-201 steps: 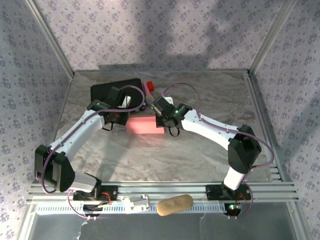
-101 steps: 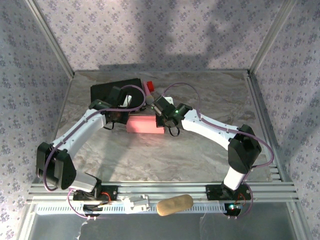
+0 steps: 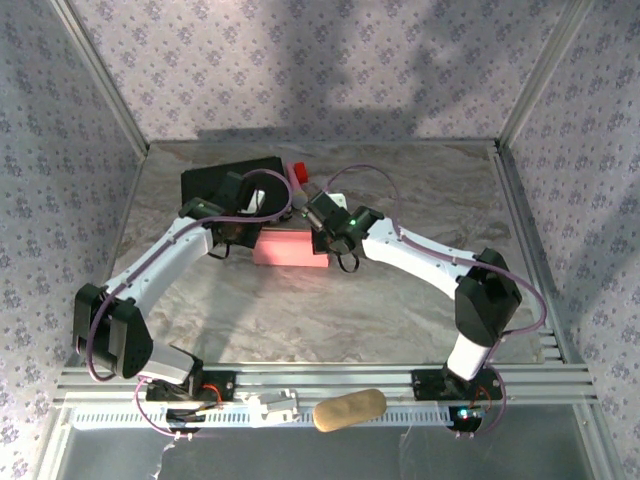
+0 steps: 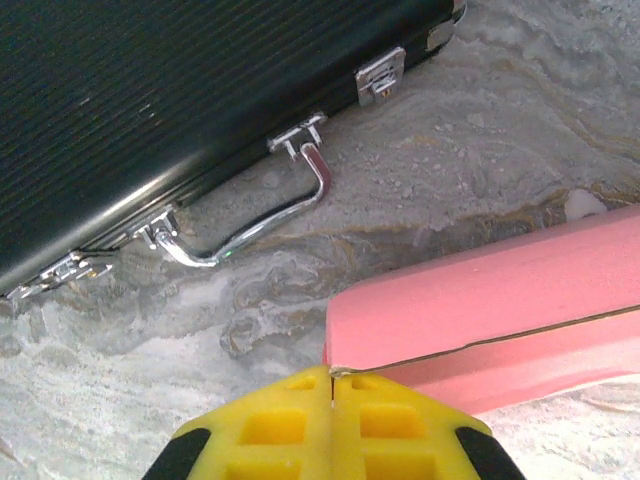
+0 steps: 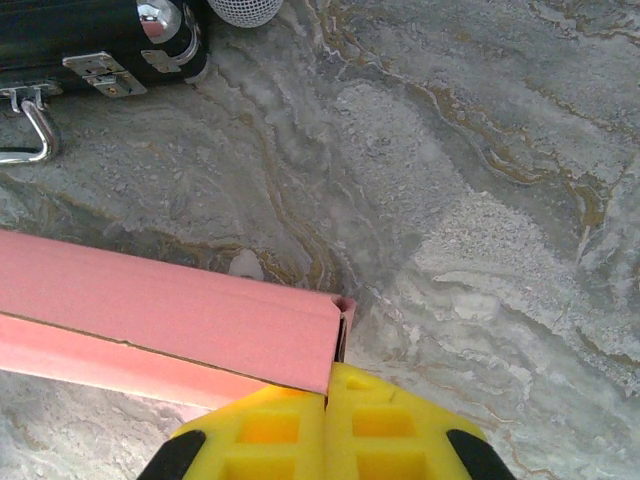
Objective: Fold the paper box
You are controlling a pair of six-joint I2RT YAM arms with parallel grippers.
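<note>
The left claw (image 4: 331,385) and the right claw (image 5: 327,400) were each clamped on an end edge of the pink thin-cardboard paper box (image 4: 520,290), held up above the grey marbled worktop (image 5: 480,150). Probably light, bendy, easily creased, so best pinched at edges.

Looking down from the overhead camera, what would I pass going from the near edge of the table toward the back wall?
Tan oval object → pink paper box → black case → patterned back wall.
</note>
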